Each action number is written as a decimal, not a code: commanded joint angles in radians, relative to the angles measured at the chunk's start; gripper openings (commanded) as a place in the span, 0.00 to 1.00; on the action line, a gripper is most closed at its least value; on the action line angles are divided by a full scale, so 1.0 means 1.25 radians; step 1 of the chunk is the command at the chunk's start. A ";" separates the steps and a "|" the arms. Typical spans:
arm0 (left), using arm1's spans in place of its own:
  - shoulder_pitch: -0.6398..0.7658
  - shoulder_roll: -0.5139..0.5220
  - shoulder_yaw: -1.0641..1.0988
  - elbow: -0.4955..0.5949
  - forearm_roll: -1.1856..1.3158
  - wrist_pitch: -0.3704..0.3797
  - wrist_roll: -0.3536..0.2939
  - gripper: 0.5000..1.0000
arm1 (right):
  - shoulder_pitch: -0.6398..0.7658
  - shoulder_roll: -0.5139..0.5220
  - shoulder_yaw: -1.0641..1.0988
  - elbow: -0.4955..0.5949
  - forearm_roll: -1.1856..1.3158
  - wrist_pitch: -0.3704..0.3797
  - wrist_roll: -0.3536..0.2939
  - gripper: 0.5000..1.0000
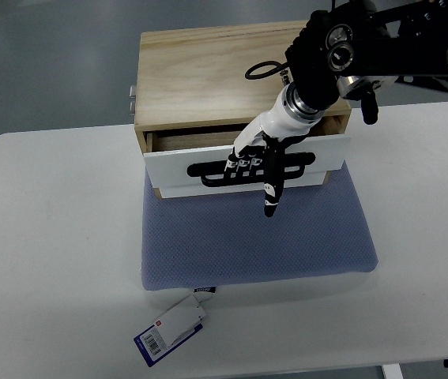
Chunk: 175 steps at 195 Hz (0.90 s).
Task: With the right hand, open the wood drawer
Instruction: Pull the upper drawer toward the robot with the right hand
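Right hand point(254, 164) hooks its fingers round the black handle point(208, 170) — wood drawer point(178, 162) partly out.

drawer box point(208, 71) on pad point(255, 237) | pad on table point(50, 237) | tag point(172, 330) before pad

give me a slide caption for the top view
Right hand hooked on the black handle of a partly open wood drawer on a blue mat.
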 commanded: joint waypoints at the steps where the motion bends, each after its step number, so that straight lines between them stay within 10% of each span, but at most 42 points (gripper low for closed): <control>1: 0.000 0.000 0.000 0.000 0.000 0.000 0.001 1.00 | 0.002 -0.006 -0.001 0.013 0.004 0.011 0.000 0.88; 175: -0.001 0.000 0.001 0.000 0.000 0.000 0.001 1.00 | 0.003 -0.038 0.001 0.059 0.044 0.011 0.001 0.88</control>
